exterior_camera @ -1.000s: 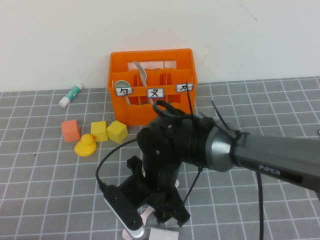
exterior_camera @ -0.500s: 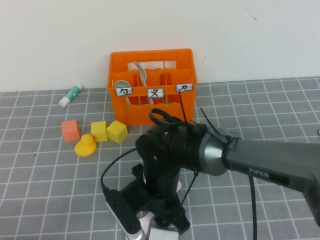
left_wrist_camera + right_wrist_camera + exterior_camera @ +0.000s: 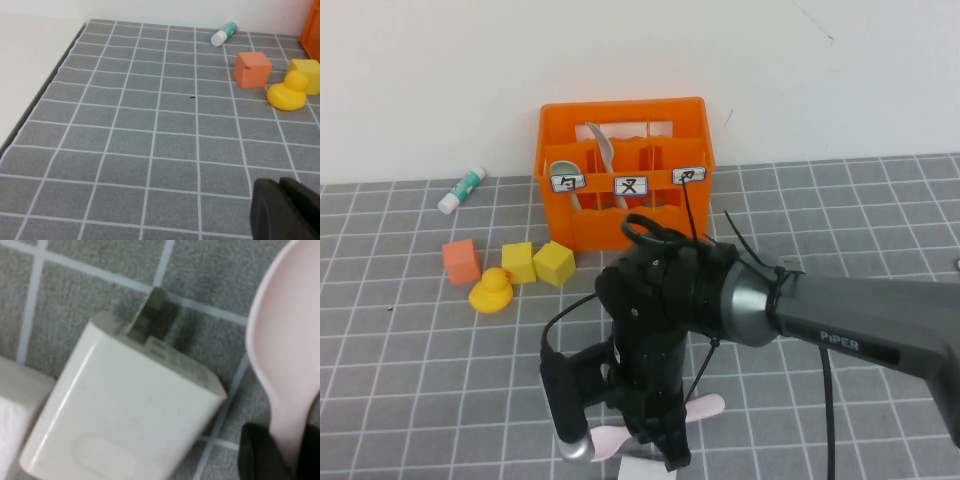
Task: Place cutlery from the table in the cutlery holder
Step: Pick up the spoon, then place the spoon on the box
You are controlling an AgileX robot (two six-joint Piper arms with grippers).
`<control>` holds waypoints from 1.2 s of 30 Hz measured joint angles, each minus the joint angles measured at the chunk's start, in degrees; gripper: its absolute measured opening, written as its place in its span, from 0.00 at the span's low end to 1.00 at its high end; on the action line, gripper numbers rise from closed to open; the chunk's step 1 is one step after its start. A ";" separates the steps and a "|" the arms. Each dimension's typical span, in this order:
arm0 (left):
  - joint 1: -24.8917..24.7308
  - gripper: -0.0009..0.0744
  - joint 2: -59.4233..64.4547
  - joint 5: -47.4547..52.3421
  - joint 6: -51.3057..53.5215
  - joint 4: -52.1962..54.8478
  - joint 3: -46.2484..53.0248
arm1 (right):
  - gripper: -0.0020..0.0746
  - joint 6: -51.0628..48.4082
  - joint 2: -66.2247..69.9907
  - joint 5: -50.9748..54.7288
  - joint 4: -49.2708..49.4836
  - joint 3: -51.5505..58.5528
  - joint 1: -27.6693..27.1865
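Observation:
The orange cutlery holder [image 3: 620, 108] stands at the back of the table [image 3: 410, 400], with a pale spoon [image 3: 565, 172] and a pale grey fork [image 3: 603, 150] standing in its compartments. Near the table's front edge my right gripper [image 3: 655, 440] [image 3: 287, 455] points down, shut on the pale pink spoon [image 3: 705, 408] [image 3: 285, 340], which lies low over the grid. My left gripper [image 3: 287, 210] hovers over the left side of the table, shut and empty; the high view does not show it.
A white charger block [image 3: 130, 405] lies right beside the pink spoon. A yellow duck [image 3: 492, 291], an orange cube [image 3: 461, 260] and two yellow cubes [image 3: 519, 262] sit left of the holder. A glue stick [image 3: 461, 189] lies by the wall.
My right gripper has closed onto the pink spoon and its wrist has turned. The spoon's handle now sticks out to the right of the gripper. The left arm has not moved.

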 joint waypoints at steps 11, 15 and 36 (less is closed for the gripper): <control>0.00 0.01 0.00 0.00 0.00 0.00 0.00 | 0.20 16.39 -8.43 -10.84 6.80 0.84 -2.76; 0.00 0.01 0.00 0.00 0.00 0.00 0.00 | 0.20 22.38 -15.23 -25.04 10.86 6.55 -3.11; 0.00 0.01 0.00 0.00 -0.23 0.00 0.00 | 0.20 34.25 -22.91 -102.17 27.64 28.47 -7.67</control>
